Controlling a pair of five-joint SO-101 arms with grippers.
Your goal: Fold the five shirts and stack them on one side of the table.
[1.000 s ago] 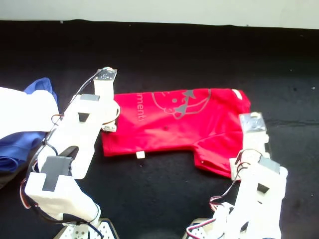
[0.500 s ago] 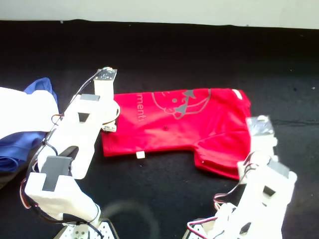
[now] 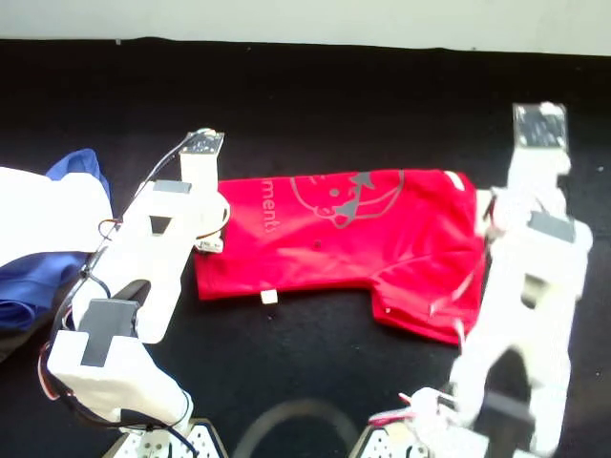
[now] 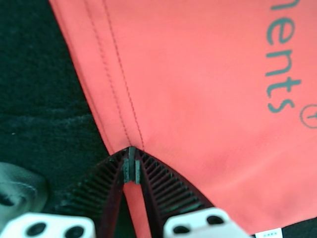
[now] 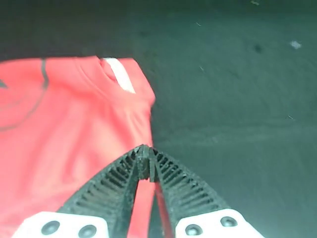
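One red shirt, left pincer clamped on its hem, right pincer closed above its opposite edge.

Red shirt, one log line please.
red cloth shirt spread | left jaws shut on hem | right jaws shut above edge
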